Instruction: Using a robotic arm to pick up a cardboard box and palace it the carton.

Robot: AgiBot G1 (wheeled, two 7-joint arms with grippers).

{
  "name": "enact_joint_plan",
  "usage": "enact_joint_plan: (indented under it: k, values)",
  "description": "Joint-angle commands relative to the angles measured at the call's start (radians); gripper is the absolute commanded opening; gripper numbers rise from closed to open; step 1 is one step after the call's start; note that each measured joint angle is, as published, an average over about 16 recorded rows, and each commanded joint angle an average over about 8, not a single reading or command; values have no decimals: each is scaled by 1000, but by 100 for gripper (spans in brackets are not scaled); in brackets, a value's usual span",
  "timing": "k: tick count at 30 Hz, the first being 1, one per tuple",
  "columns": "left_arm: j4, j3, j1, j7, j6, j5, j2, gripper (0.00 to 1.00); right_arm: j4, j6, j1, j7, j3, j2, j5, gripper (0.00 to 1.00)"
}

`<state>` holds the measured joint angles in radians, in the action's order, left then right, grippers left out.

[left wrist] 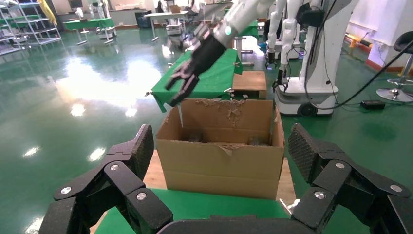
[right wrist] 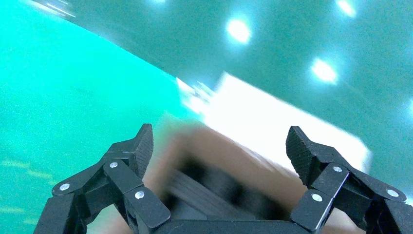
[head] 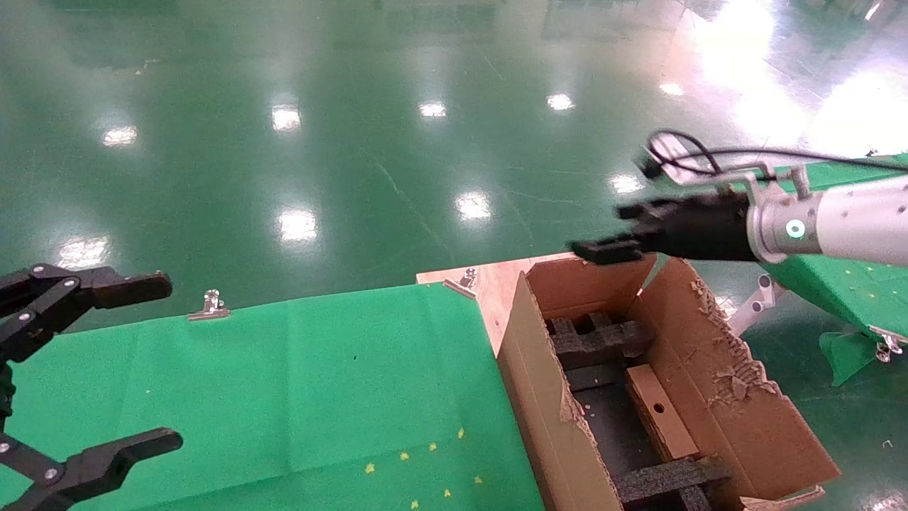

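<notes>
The large brown carton [head: 539,397] with torn flaps stands at the right end of the green table. Black foam inserts [head: 599,337] lie inside it. The small cardboard box [head: 660,411] with a round hole lies inside the carton, along its right wall. My right gripper [head: 610,238], on the white arm, is open and empty above the carton's far edge. It also shows in the left wrist view [left wrist: 179,87]. The right wrist view shows the carton [right wrist: 234,161] blurred below the open jaws. My left gripper [head: 135,365] is open and empty over the table's left end.
A green cloth [head: 284,397] covers the table, held by metal clips [head: 209,305]. A bare wooden board [head: 489,280] shows behind the carton. A second green-covered table [head: 851,284] stands at the right. The left wrist view shows other robots [left wrist: 311,53] and tables beyond the carton [left wrist: 221,146].
</notes>
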<state>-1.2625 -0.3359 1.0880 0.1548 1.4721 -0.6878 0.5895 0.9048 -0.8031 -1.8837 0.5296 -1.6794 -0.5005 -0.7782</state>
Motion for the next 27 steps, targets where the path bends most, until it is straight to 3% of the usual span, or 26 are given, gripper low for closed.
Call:
enact_joint_plan:
  k: [1, 10, 13, 20, 27]
  values:
    - [0, 0, 0, 0, 0, 0, 0, 100, 72, -36, -25, -31, 34, 24, 42, 100]
    - [0, 0, 0, 0, 0, 0, 0, 100, 50, -290, 45, -137, 122, 18, 310, 100]
    - [0, 0, 0, 0, 0, 1, 0, 100, 45, -321, 55, -142, 130, 15, 340, 100]
    - [0, 0, 0, 0, 0, 1, 0, 100, 47, -304, 65, -140, 145, 13, 314, 100]
    - [1, 0, 0, 0, 0, 1, 0, 100, 80, -345, 140, -160, 271, 1, 290, 100]
